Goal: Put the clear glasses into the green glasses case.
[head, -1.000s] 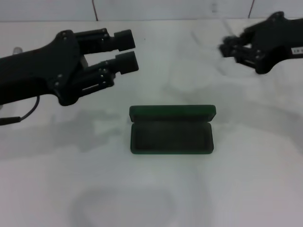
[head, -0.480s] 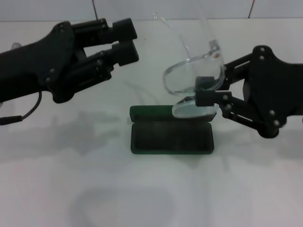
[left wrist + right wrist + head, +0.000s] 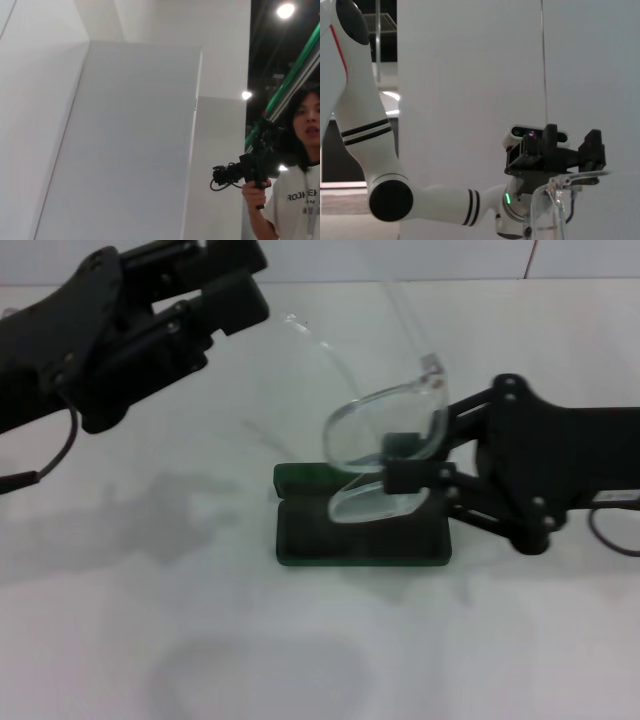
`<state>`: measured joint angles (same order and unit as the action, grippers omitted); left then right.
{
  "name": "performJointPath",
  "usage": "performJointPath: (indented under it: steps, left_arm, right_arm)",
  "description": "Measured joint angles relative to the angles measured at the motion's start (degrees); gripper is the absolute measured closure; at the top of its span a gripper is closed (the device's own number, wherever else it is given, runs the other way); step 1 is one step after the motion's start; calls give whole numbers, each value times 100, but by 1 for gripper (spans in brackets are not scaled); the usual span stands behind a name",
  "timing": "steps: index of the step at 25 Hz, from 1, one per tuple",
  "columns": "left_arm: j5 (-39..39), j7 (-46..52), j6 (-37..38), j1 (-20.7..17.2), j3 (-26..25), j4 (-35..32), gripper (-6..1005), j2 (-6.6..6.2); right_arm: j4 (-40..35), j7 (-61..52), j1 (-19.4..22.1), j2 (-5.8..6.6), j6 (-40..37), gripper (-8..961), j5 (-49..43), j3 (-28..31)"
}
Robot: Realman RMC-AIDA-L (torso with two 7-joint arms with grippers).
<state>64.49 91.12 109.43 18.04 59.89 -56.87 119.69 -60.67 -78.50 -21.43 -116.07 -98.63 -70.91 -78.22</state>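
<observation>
— Clear glasses: where are they?

— Held up over the green glasses case, in the right end effector. Its fingers are clamped on the frame near the middle, between the two lenses. The lower lens hangs well above the case, and the temple arms stick up and away toward the far side of the white bench.

— Are the glasses touching the case?

— No; in the head view the lower lens overlaps the hinge line and the raised lid, but it is held well above them.

— And the case itself?

— Lying open on the bench, near its middle, dark lining facing up, lid standing at the far edge.

— What about the left end effector?

— It is raised off to the left, well apart from the case and the glasses. It grips nothing; the two thick fingers show only a narrow gap between them, so it sits partly open.

— Anything useful from the wrist cameras?

— The right wrist view shows a piece of the clear frame at the edge, with the other arm's black gripper assembly behind it against a white wall. The left wrist view shows only white wall panels and a person holding a black camera rig.
</observation>
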Motion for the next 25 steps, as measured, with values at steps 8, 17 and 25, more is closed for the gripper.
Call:
performJointPath:
  steps: [8,17,25]
  left_arm:
    - [-23,-345,-13,131,345,1,756,2]
    - [15,-776,-52,177,358,334,870,1]
    - [154,-939,-267,188,371,458,916,-5]
  right_arm:
    - [1085,278,-669,-10,70,857,184,-315]
    - [1294,322,-937,-12,403,857,223,-810]
    - [1280,304,-983,-13,508,857,228,-1079]
